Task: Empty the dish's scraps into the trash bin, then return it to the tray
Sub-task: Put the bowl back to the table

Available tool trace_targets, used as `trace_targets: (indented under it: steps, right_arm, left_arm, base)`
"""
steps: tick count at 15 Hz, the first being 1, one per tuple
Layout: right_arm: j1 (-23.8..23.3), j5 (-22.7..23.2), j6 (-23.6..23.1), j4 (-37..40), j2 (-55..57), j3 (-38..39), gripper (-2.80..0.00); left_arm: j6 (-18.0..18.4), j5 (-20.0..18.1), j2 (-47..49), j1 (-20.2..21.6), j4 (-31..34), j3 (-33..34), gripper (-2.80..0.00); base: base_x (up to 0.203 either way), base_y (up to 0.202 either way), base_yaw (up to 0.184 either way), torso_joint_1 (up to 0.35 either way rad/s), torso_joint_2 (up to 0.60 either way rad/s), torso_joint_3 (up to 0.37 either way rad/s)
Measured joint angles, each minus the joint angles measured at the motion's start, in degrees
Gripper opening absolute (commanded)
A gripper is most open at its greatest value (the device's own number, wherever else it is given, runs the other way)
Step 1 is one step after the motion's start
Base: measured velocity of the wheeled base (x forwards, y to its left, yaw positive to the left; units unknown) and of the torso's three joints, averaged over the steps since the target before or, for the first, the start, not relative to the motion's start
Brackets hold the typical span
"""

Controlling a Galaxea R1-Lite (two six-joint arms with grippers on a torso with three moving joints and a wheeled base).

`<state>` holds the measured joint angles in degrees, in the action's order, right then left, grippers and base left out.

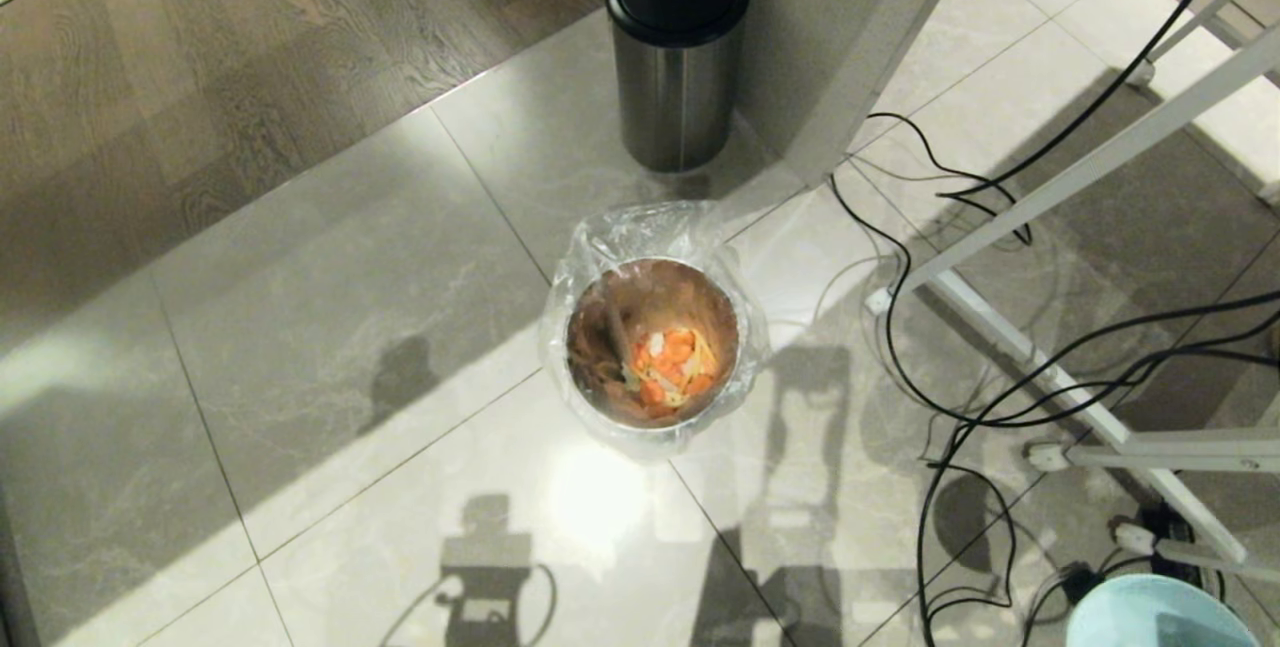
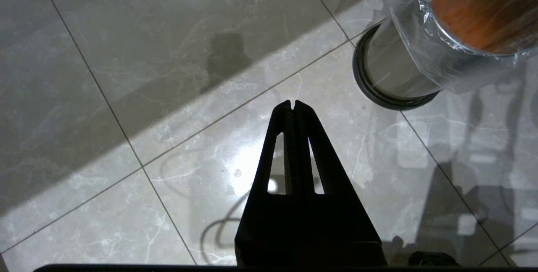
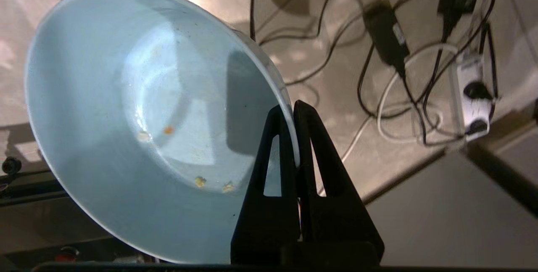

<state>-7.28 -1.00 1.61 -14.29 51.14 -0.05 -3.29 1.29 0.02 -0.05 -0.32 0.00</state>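
Two bins stand on the tiled floor in the head view. One is the trash bin [image 1: 655,342], near centre, lined with a crinkly clear bag, with the orange and pale scraps [image 1: 672,367] lying inside it. The other is a steel bin with a black lid [image 1: 677,52] at twelve o'clock from it, well apart.

One dish [image 3: 147,120], a pale blue bowl, shows at five o'clock in the head view's corner. The right gripper [image 3: 293,108] is pinched tight on its rim, one finger inside and one outside, and four tiny crumbs cling to the bowl's inside.

The left gripper [image 2: 293,106] hangs over bare tile with its fingers pressed together, holding nothing.

Black cables [image 1: 960,397] tangle at three o'clock from the trash bin.
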Motion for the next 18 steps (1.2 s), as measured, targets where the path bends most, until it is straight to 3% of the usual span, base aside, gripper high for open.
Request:
trace_targets:
  steps: [3, 8, 18]
  right_arm:
    - [-1.3, 1.9, -1.4, 5.7, -11.9, 0.0, -2.8]
    - [3.0, 1.0, -1.9, 10.7, -30.0, 0.0, -2.8]
    - [3.6, 0.8, -1.5, 11.2, -35.5, 0.0, -2.8]
  left_arm:
    - [0.0, 0.0, 0.0, 0.0, 0.0, 0.0, -2.8]
    - [0.0, 0.0, 0.0, 0.0, 0.0, 0.0, -2.8]
    - [0.0, 0.0, 0.0, 0.0, 0.0, 0.0, -2.8]
  base:
    - [0.0, 0.0, 0.0, 0.0, 0.0, 0.0]
    - [0.0, 0.0, 0.0, 0.0, 0.0, 0.0]
    - [0.0, 0.0, 0.0, 0.0, 0.0, 0.0]
